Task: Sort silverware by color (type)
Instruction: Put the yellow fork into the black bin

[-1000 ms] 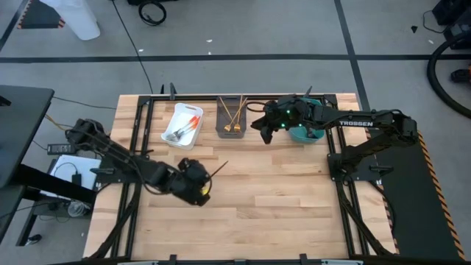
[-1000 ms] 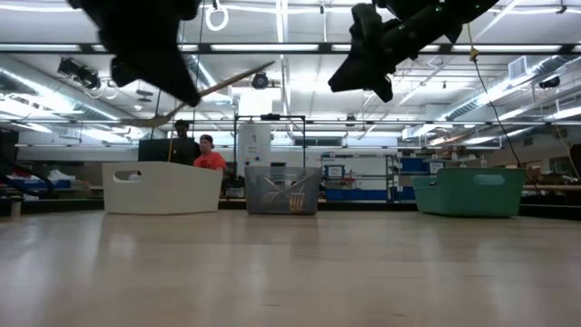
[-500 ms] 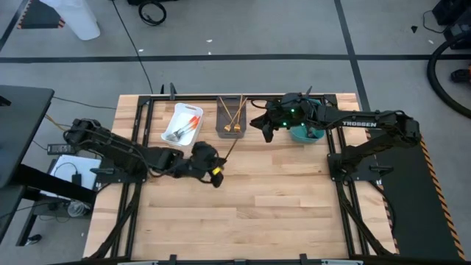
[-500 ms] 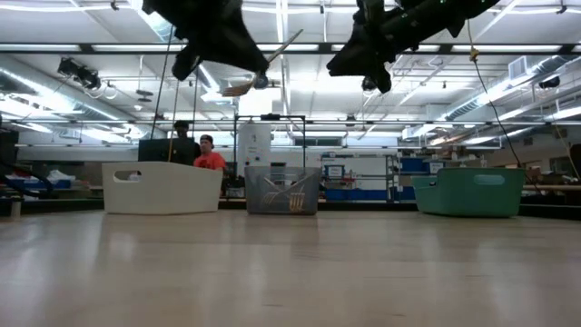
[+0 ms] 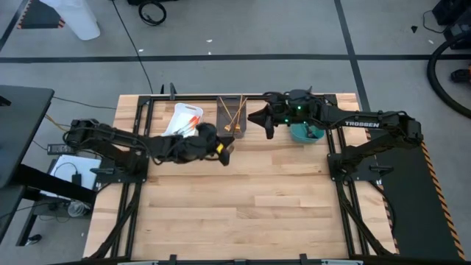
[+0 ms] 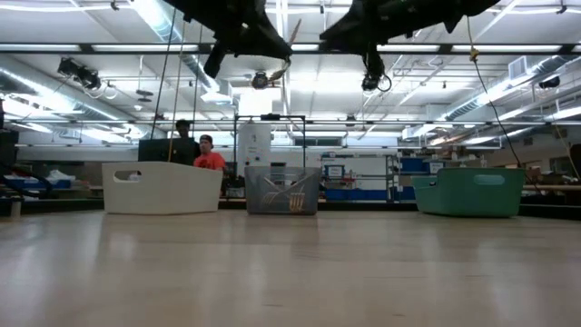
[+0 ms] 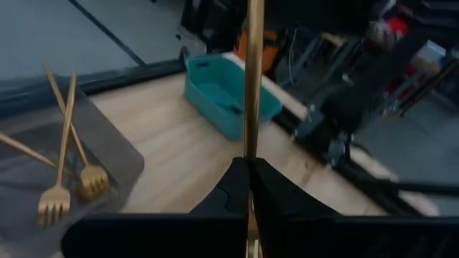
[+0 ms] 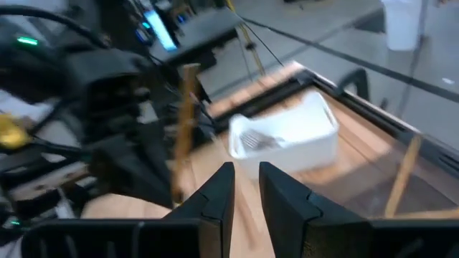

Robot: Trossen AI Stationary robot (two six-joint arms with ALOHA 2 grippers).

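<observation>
Looking down from the high view, the left hand (image 5: pixel 221 147) hangs just short of the grey bin (image 5: pixel 231 118) on the tabletop (image 5: pixel 280 199), clamped tight on a gold utensil (image 5: pixel 229 131), while the right hand (image 5: pixel 259 119) waits beside the teal bin (image 5: pixel 302 134), its fingers somewhat apart and apparently empty. From the left wrist view, the utensil's handle stands straight between the fingers (image 7: pixel 269 188) and three gold forks (image 7: pixel 68 179) already lie in the grey bin, so the sound move is to carry it fully over the rim, lower, then release.

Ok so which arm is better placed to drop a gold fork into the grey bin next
The left. Its gripper is already shut on a gold fork, right beside the grey bin. The right gripper hovers nearby holding nothing.
</observation>
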